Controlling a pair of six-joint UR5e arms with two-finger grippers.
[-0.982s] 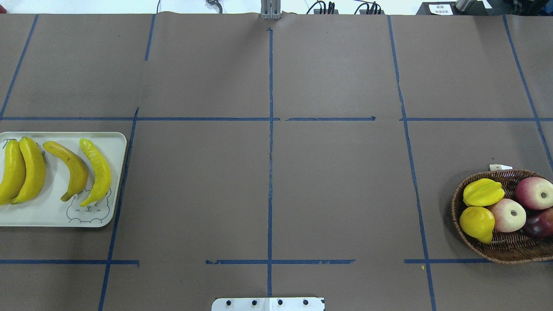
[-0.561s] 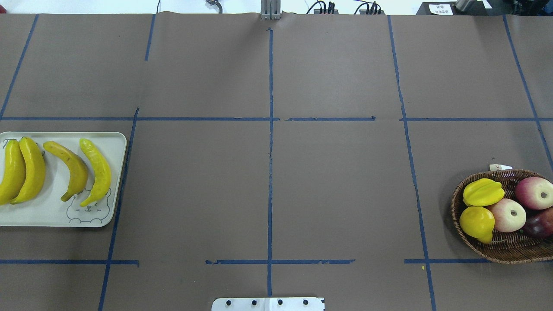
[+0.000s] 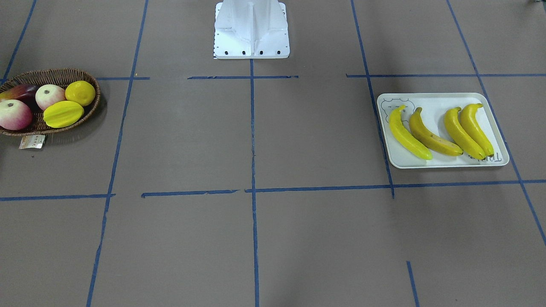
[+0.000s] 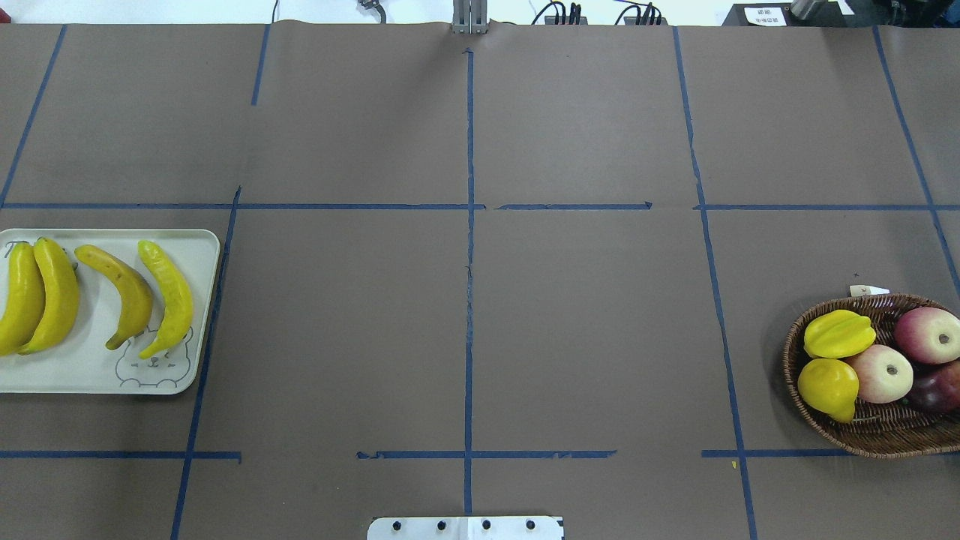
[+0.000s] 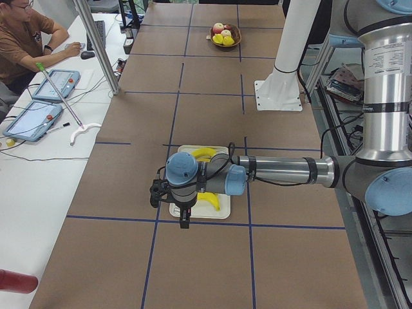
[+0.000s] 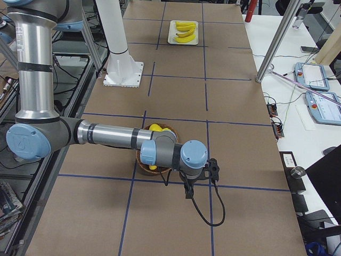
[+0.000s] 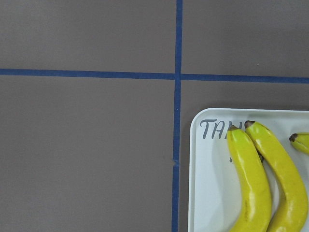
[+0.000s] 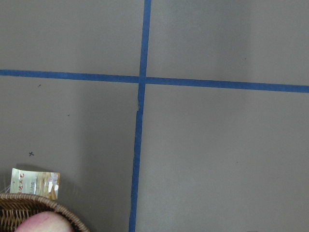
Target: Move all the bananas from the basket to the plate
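I cannot tell whether either pincer is open or closed, since each shows only from the table ends. The left pincer (image 5: 158, 193) hangs on a bent wrist at the end of the left arm (image 5: 283, 172), whose silver forearm reaches out level over the brown paper-covered worktop (image 4: 585, 322) with its blue tape grid. Just beside the spot below that pincer sits the pale mint-white rectangular plate (image 4: 75, 371), smooth, round-cornered, printed with a grey bear face and lettering. On it lie all four long curved yellow bananas (image 4: 178, 300), glossy and dark-tipped, side by side, one of them browner. The left wrist camera looks down on the plate's lettered corner and three banana ends. The right arm (image 6: 106, 136) has the same pose, its upper link upright and its forearm level. The right pincer (image 6: 213, 170) is just beyond the shallow oval brown woven wicker basket (image 4: 862, 439), which lies under its forearm. That basket holds a ridged yellow starfruit (image 4: 838, 334), a round yellow lemon (image 4: 828, 386) and pink-red apples (image 4: 885, 373). A small paper tag (image 8: 35, 182) lies at its rim.
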